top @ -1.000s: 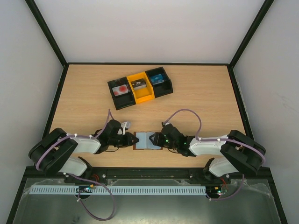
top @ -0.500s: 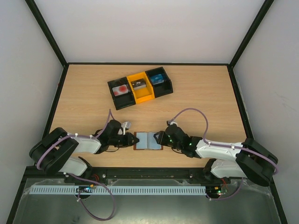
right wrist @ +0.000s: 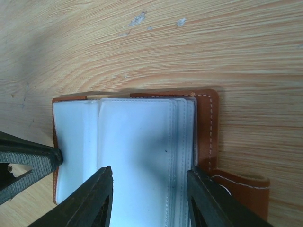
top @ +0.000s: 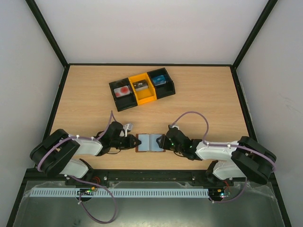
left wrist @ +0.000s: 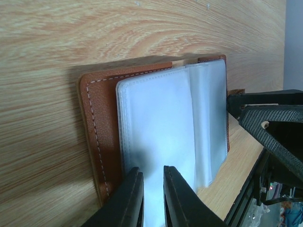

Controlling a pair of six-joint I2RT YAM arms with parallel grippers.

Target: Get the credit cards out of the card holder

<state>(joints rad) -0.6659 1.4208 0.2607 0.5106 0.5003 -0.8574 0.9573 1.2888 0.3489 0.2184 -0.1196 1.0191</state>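
The brown card holder (top: 149, 143) lies open near the table's front edge, its pale blue sleeves (left wrist: 156, 123) facing up with no card showing in them. My left gripper (top: 134, 142) is at its left edge. Its jaws (left wrist: 152, 169) are nearly shut and their tips rest on the left sleeve. My right gripper (top: 164, 142) is open, and its jaws (right wrist: 149, 171) straddle the right-hand sleeves (right wrist: 137, 151). A whitish credit card with a red round mark (top: 123, 91) lies in the tray's left compartment.
A black-and-yellow three-part tray (top: 127, 106) stands behind the card holder, with a dark item (top: 140, 85) in the middle part and a blue one (top: 159, 80) in the right part. The card holder's side tab (right wrist: 241, 187) sticks out by my right finger.
My right gripper has drawn back to the right, from over the card holder's right half to its right edge. A sleeve leaf now lies flat. The left gripper has stayed put.
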